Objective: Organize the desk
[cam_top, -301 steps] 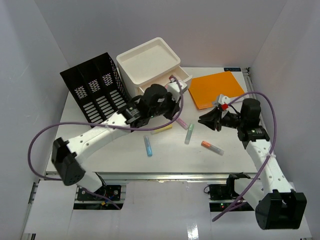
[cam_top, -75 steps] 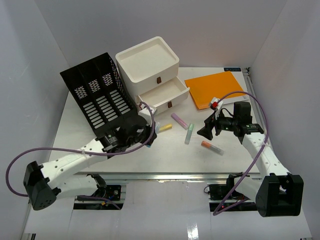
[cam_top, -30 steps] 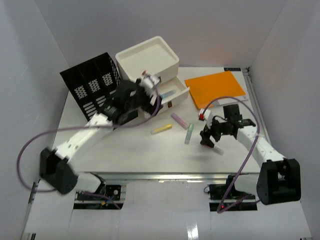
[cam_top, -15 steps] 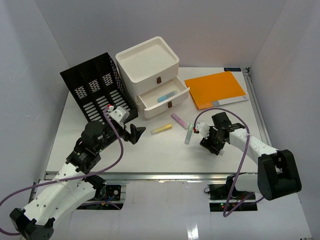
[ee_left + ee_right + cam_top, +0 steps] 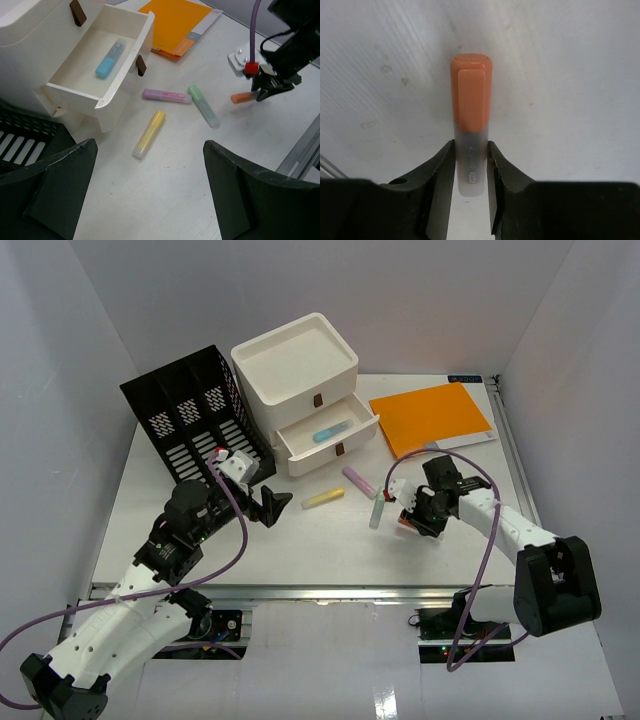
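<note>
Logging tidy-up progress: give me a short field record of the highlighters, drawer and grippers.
drawer: open, holds blue highlighter
loose on desk: yellow highlighter, pink highlighter, green highlighter
right gripper: shut on orange highlighter
left gripper: open, empty

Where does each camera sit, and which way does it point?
Top view: high behind the robot, looking down on the desk; left arm and right arm show.
Left wrist: on the left arm, facing the open drawer and loose highlighters; open left end effector at bottom.
Right wrist: on the right arm, close above the desk; right end effector grips an orange highlighter.
Left wrist sees that highlighter too.
</note>
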Controlling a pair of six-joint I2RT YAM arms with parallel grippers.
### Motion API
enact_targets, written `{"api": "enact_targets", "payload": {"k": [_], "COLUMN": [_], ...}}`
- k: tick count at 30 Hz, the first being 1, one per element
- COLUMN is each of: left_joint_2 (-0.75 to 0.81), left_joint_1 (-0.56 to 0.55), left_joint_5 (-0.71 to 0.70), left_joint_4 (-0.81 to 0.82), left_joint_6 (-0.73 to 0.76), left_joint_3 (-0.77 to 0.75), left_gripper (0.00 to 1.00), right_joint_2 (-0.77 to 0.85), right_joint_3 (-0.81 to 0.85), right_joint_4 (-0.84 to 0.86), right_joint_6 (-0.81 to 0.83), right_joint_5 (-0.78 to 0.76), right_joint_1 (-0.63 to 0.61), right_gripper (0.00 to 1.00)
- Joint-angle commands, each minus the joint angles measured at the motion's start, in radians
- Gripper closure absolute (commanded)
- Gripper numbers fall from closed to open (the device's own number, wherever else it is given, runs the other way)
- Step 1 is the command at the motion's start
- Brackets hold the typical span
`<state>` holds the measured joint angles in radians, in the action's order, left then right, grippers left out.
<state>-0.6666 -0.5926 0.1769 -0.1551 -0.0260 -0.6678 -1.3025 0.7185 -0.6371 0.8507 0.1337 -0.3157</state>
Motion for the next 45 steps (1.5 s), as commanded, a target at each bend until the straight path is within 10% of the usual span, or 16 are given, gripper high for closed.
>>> {"api": "enact_targets", "payload": {"k": [1, 21, 32, 39, 45], "left_joint_2": [-0.008, -0.066, -0.082, -0.145, -0.233], "left_joint_1": [0.003, 0.004, 0.002, 0.003, 0.002], "left_joint_5": [0.039, 0.042, 0.087, 0.192, 0.248], "left_joint_4": [0.017, 0.023, 0.033, 0.036, 0.043], "left_joint_6": [-0.01, 0.021, 0.021, -0.004, -0.047], "left_joint_3": [0.001, 0.011, 0.017, 0.011, -0.009], "left_gripper": [0.02, 0.02, 0.02, 0.02, 0.02], "right_joint_2": [0.045, -0.545, -0.601, -0.488, -0.249], "right_joint_3": [0.275, 1.073, 1.042, 1.046, 0.842], "right_joint_4": [-0.008, 0.197, 0.229, 0.112, 0.047], "right_joint_6": [0.112, 0.231, 0.223, 0.089, -0.125], "right_joint_5": [0.127, -0.013, -0.054, 0.032, 0.398], "right_joint_1": [-0.004, -0.262, -0.284, -0.262, -0.077], "right_gripper": [0.92, 0.84, 0.42, 0.34, 0.35]}}
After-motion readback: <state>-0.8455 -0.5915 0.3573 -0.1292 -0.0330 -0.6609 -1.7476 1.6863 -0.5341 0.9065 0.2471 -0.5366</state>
